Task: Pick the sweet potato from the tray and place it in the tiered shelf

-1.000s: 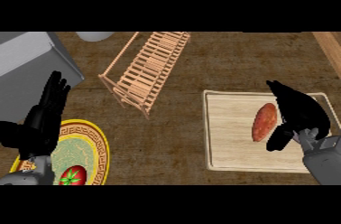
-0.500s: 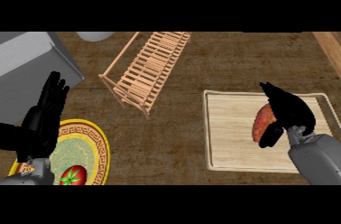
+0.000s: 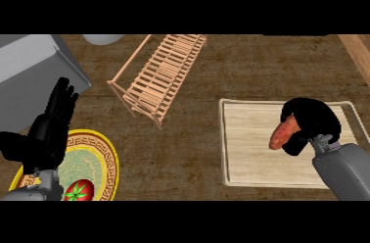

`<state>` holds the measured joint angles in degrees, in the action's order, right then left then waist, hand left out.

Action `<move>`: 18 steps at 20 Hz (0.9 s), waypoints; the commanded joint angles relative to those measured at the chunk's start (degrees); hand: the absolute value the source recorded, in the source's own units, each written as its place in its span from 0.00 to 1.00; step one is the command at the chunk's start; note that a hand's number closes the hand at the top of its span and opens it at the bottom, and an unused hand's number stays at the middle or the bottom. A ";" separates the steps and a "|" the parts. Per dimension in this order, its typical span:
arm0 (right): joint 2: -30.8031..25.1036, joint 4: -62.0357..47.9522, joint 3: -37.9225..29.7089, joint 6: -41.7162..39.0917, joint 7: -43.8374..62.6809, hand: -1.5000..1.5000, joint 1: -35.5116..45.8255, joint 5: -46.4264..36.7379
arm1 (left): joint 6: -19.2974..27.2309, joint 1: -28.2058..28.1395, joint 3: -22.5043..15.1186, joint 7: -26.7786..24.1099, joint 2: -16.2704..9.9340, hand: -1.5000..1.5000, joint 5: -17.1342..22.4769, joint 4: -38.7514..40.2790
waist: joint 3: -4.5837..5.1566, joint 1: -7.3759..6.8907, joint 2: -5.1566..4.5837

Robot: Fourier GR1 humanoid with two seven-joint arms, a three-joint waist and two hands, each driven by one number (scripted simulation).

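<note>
At nine o'clock in my head view the left hand [image 3: 45, 132] rests open, fingers straight and pointing up, holding nothing. Beneath its wrist, at seven o'clock, I see a yellow-rimmed patterned plate [image 3: 101, 151] carrying a tomato [image 3: 78, 189]. A grey appliance [image 3: 33, 70] fills the ten o'clock corner. At about eleven o'clock the wooden tiered shelf [image 3: 160, 73] lies slanted on the counter [image 3: 180, 154]. Toward four o'clock sits the pale tray [image 3: 249, 158]. Over its upper right part my right hand [image 3: 312, 122] is curled round the sweet potato [image 3: 282, 133], whose orange end shows at the hand's left side, over the tray.
</note>
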<state>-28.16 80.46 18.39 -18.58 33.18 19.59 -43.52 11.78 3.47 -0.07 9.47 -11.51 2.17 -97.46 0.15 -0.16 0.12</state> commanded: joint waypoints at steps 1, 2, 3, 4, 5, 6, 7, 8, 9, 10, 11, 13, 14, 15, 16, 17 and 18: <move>0.02 -3.21 -0.20 2.04 -5.48 1.00 0.44 -4.72 | -0.98 -3.13 1.12 -0.18 -0.53 0.50 -0.35 -3.18 | -0.16 -0.23 -0.11; 0.38 3.91 6.17 0.84 -7.75 1.00 -0.44 -4.25 | -0.19 1.13 0.81 -1.19 0.71 0.50 0.12 2.43 | -0.13 0.26 -0.14; -0.63 -0.29 7.93 0.09 -15.11 1.00 2.27 -3.47 | -0.38 -0.25 -0.87 0.35 0.55 0.50 -0.54 -0.78 | -0.25 -1.63 -0.44; 0.55 1.72 11.62 -0.97 -19.01 1.00 3.84 -3.50 | -1.14 1.96 -0.56 -1.17 -0.13 0.50 -0.71 1.33 | -0.23 -2.28 -0.89; 0.04 3.81 14.85 -2.07 -24.02 1.00 3.89 -3.39 | -0.37 2.57 -0.83 -0.06 0.92 0.50 -0.35 0.98 | -0.28 -2.70 -0.89; 1.66 4.83 17.63 -1.72 -27.39 1.00 5.04 -3.54 | -1.29 2.07 -1.64 -0.75 0.51 0.50 -0.67 0.48 | -0.34 -4.43 -1.05; 1.83 5.74 20.95 -3.14 -30.95 1.00 6.33 -4.04 | -2.00 2.87 -1.55 0.27 0.30 0.50 0.24 0.23 | -0.33 -5.72 -1.20; 1.34 5.29 20.96 -3.14 -34.92 1.00 8.26 -3.27 | -1.75 2.75 -2.03 -0.31 0.65 0.50 -0.45 1.15 | -0.30 -5.02 -1.31; 0.69 5.14 22.20 -1.67 -39.27 1.00 7.16 -3.18 | -0.75 2.26 -1.94 -0.69 1.45 0.50 -0.75 1.35 | -0.31 -3.68 -1.05; 1.84 1.97 22.08 -0.11 -42.08 1.00 7.75 -2.74 | -2.47 1.23 -1.28 -1.03 0.02 0.50 0.12 0.94 | -0.31 -3.98 -1.10; 0.42 2.32 20.53 -0.85 -46.63 1.00 8.03 -0.08 | -2.65 2.33 0.72 -0.11 -0.98 0.50 1.19 1.54 | -0.26 -2.53 -0.82; 0.21 -0.69 18.96 -2.06 -52.68 1.00 10.18 2.20 | -0.99 2.58 -0.68 0.44 0.52 0.50 -0.28 0.32 | -0.25 -1.64 -0.56; 1.44 -0.33 18.10 -3.93 -52.99 1.00 10.66 3.78 | -0.70 -0.28 -0.95 0.23 0.27 0.50 -1.20 -1.07 | -0.21 -1.41 -0.31; -0.72 1.71 16.90 -5.96 -54.86 1.00 10.16 4.89 | -0.58 0.35 0.60 0.25 -0.09 0.50 -0.68 0.11 | -0.17 -0.57 -0.19; 0.49 3.04 16.73 -5.91 -54.82 1.00 9.10 5.25 | -0.54 -1.46 -0.23 0.29 0.45 0.50 -0.90 -1.96 | -0.17 -0.45 -0.08; 0.92 4.74 13.32 -10.89 -53.35 1.00 12.97 8.50 | -1.03 0.45 1.17 0.70 -0.02 0.50 0.06 0.39 | -0.14 -0.22 -0.09; -0.40 5.37 11.12 -8.30 -56.01 1.00 10.74 9.80 | -1.12 1.91 2.13 -1.24 0.09 0.50 0.34 2.75 | -0.14 0.23 -0.14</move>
<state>-27.79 83.49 33.91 -24.41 -17.42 29.61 -38.65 10.68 4.23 0.40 9.21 -11.37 2.01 -96.90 -0.01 -1.18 -0.20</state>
